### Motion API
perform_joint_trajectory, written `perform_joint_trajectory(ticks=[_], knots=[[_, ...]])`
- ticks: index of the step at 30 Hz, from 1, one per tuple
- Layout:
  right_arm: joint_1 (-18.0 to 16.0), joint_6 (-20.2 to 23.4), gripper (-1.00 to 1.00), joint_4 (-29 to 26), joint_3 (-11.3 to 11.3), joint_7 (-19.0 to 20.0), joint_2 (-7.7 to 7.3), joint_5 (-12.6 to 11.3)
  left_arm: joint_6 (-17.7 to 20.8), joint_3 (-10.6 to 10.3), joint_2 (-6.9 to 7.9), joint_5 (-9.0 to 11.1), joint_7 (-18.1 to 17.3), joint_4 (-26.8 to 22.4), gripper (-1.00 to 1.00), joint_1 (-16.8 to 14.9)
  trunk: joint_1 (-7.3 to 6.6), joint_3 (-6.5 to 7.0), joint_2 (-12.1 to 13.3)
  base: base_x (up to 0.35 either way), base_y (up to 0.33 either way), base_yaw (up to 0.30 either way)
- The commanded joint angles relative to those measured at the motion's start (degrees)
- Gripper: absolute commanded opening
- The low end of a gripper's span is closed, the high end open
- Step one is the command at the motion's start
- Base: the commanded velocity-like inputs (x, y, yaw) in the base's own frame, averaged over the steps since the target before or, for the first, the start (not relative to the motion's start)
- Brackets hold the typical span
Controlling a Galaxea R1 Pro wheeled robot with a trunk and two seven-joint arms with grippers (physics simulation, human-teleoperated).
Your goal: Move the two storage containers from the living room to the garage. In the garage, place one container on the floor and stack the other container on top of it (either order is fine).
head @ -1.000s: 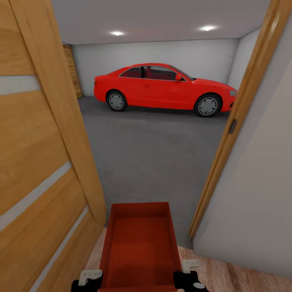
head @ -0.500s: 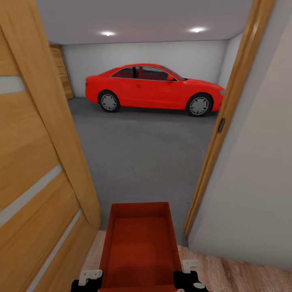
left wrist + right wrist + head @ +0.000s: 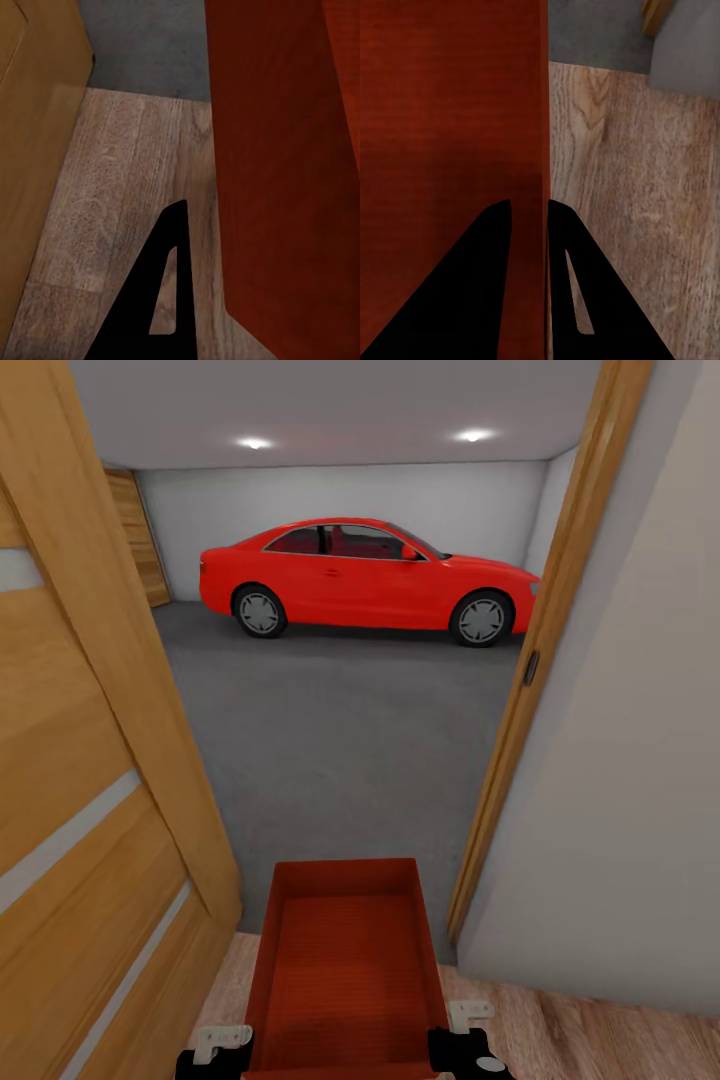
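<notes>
Both hands carry one orange-red storage container [image 3: 344, 960] at the garage doorway: the right hand [image 3: 545, 217] pinches its wall, the left hand's [image 3: 176, 247] grip is unclear.

I stand at a doorway, with the open door [image 3: 80, 760] on my left and the door frame [image 3: 540, 650] and a wall [image 3: 620, 780] on my right. The storage container [image 3: 345, 960] sits in front of me, between my left gripper [image 3: 215, 1050] and my right gripper [image 3: 470, 1045], above the wood-plank floor [image 3: 560, 1030]. Its far end reaches over the threshold. Beyond it lies the garage floor [image 3: 350, 730]; a car [image 3: 365, 580] stands at the far side, side-on before the back wall [image 3: 340, 490].
</notes>
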Motion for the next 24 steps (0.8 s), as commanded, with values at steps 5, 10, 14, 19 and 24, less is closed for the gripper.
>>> perform_joint_trajectory(ticks=[5,10,14,19,24], knots=[[0.0,-0.2,-1.0,0.0,-0.1,-0.4,-0.01,0.1,-0.2,0.5,0.01,0.2,0.0,0.0,-1.0,0.0,-0.01,-0.04,0.0,0.0,0.0,-0.042],[0.0,-0.2,-1.0,0.0,-0.1,-0.4,0.0,0.1,-0.2,0.5,0.01,0.2,0.0,0.0,-1.0,0.0,-0.01,0.03,0.0,0.0,0.0,-0.186],[0.0,-0.2,-1.0,0.0,-0.1,-0.4,0.01,0.1,-0.2,0.5,0.01,0.2,0.0,0.0,-1.0,0.0,-0.01,0.06,0.0,0.0,0.0,-0.137],[0.0,-0.2,-1.0,0.0,-0.1,-0.4,0.01,0.1,-0.2,0.5,0.01,0.2,0.0,0.0,-1.0,0.0,-0.01,0.07,0.0,0.0,0.0,-0.031],[0.0,-0.2,-1.0,0.0,-0.1,-0.4,0.0,0.1,-0.2,0.5,0.01,0.2,0.0,0.0,-1.0,0.0,-0.01,0.08,0.0,0.0,0.02,-0.006]])
